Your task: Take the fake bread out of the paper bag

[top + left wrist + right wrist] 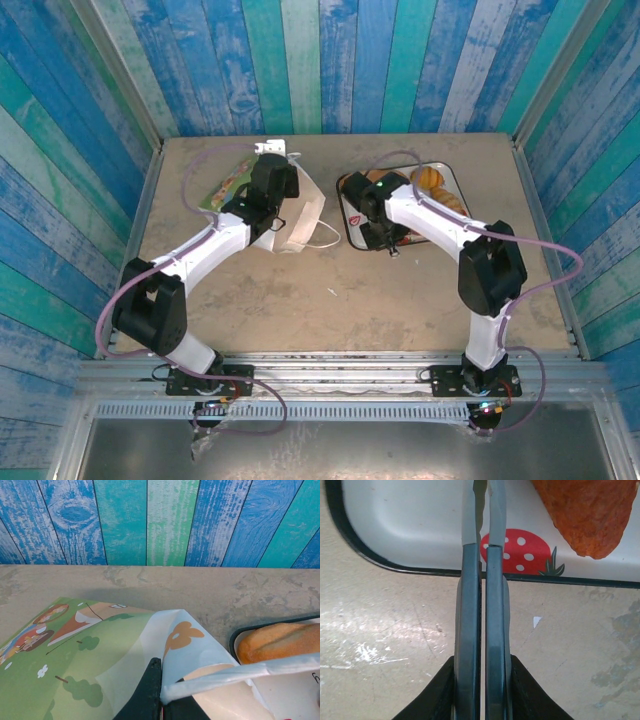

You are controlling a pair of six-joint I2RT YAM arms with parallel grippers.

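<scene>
Now the white strawberry-printed tray with a dark rim holds the fake bread, glossy golden-brown toy pastries bunched at its far right part. One oval roll lies on the tray, its long axis running across the left wrist view. An orange-brown crusty piece rests beside the printed strawberry, tapering toward the tray's near rim. The white paper bag with loop handles lies on the beige table left of the tray, handles toward it; whether anything is inside cannot be told. The left gripper is pinched tight on a fold of the bag's edge. The right gripper squeezes the metal tongs together, their tips over the tray.
</scene>
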